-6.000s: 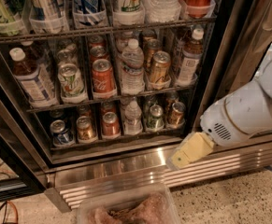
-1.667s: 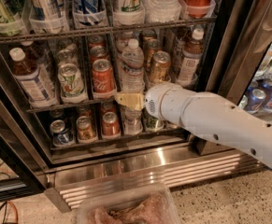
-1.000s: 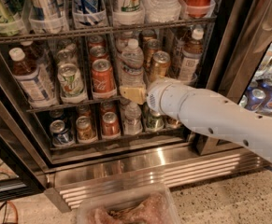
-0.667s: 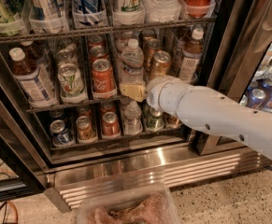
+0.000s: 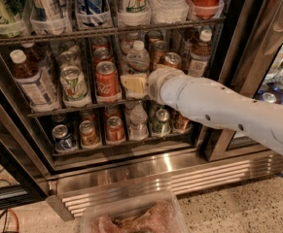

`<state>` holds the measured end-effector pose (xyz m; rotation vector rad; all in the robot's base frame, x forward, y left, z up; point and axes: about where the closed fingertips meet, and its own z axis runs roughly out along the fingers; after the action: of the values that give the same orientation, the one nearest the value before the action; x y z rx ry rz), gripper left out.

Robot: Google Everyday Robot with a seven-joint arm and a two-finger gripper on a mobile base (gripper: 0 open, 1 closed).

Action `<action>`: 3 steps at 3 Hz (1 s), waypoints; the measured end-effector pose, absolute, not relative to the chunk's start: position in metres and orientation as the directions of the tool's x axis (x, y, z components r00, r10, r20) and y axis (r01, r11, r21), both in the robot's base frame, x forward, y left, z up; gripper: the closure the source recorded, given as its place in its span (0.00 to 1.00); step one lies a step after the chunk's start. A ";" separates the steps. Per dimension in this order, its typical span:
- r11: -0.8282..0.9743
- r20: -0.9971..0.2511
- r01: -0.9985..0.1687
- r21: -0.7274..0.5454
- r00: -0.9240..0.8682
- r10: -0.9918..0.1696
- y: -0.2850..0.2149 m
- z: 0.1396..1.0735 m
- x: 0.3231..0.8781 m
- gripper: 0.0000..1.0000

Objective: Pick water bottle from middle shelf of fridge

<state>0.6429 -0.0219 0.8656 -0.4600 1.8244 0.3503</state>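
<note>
Water bottle point(image 5: 138, 58) stands on the middle shelf point(image 5: 78, 106) of the fridge point(image 5: 131, 171), in a lane near the rack's centre, white cap up. Your tool point(image 5: 133, 84) sits right in front of the water bottle's lower half, covering it; you cannot tell from this view how far the tool is open, or whether it grips or only touches the bottle. The white arm point(image 5: 219, 106) comes in from 4 o'clock, stretched nearly level across the open doorway, wrist pointing toward 9 o'clock. At the tool's 9 o'clock, just beside it, is a red can point(image 5: 106, 81), then a green-and-white can point(image 5: 73, 84), then a brown tea bottle point(image 5: 31, 79) at the far end. At 2 o'clock from the tool a gold can point(image 5: 170, 59) and another tea bottle point(image 5: 198, 57) stand close behind the wrist. On the rack below, a second small clear bottle point(image 5: 137, 122) sits at the tool's 6 o'clock among short cans. A clear plastic bin point(image 5: 131, 215) shows at the bottom edge.
</note>
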 end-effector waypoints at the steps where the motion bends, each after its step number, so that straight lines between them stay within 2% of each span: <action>1: 0.876 -0.956 -0.482 -0.001 -0.257 -0.142 -0.020 0.866 0.651 0.24; 3: 0.873 -0.957 -0.486 -0.028 -0.239 -0.164 -0.018 0.872 0.679 0.24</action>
<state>0.6789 -0.0177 0.8720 -0.4908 1.8114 0.3248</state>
